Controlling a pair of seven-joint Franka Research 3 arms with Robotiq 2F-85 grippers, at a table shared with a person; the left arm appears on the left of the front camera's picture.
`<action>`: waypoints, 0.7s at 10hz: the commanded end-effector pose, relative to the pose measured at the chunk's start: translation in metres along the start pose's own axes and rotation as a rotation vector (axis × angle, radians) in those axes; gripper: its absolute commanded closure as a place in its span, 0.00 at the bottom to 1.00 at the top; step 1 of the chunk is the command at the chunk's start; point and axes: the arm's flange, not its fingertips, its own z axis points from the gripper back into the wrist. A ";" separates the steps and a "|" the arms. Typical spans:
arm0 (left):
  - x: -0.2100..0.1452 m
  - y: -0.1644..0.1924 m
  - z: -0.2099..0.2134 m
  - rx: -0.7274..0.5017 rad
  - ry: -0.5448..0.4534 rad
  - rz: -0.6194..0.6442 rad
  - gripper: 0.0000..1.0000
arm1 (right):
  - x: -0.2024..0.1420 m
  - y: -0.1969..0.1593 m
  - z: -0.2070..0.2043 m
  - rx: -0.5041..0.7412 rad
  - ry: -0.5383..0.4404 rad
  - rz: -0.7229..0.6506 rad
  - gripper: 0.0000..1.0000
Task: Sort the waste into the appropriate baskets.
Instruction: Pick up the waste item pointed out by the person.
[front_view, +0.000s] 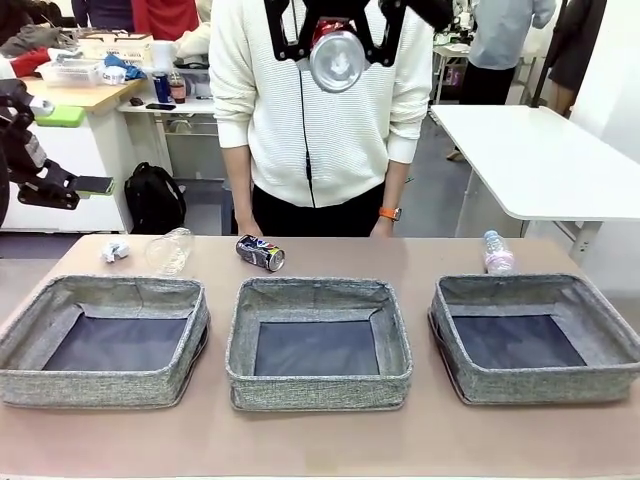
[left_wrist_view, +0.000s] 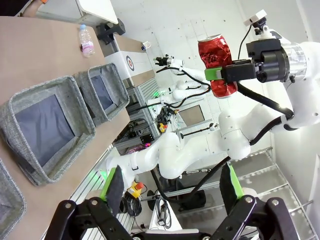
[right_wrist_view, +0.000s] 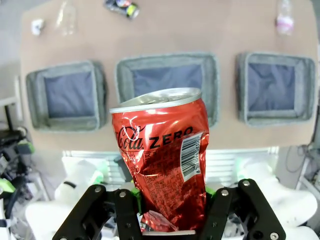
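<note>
Red dented soda can (front_view: 335, 58) is pinched between the green pads of the right gripper (right_wrist_view: 172, 197) and held high above the table (front_view: 320, 440). From the front camera I see one silver end facing me, level with the person's (front_view: 320, 150) chest.

The right wrist camera looks down past the can onto three grey baskets in a row: left basket (front_view: 100, 385), middle basket (front_view: 320, 388), right basket (front_view: 540, 385). Each shows its dark bottom.

The left gripper (left_wrist_view: 172, 185) has its fingers spread wide apart.

Along the far side of the table, behind the baskets:
- The white paper wad (front_view: 115, 250) sits just beside the clear bottle (front_view: 172, 250), which is lying down.
- The dark blue can (front_view: 260, 252) is on its side behind the middle basket.
- The pink-labelled bottle (front_view: 497, 253) is behind the right basket.
</note>
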 end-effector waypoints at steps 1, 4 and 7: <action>-0.001 0.000 -0.001 -0.022 -0.005 -0.023 0.00 | -0.001 0.002 -0.004 0.003 0.009 0.003 0.89; -0.001 0.000 -0.001 -0.022 -0.005 -0.023 0.00 | -0.001 0.002 -0.004 0.003 0.009 0.003 0.89; -0.001 0.000 -0.001 -0.022 -0.005 -0.023 0.00 | -0.001 0.002 -0.004 0.003 0.009 0.003 0.89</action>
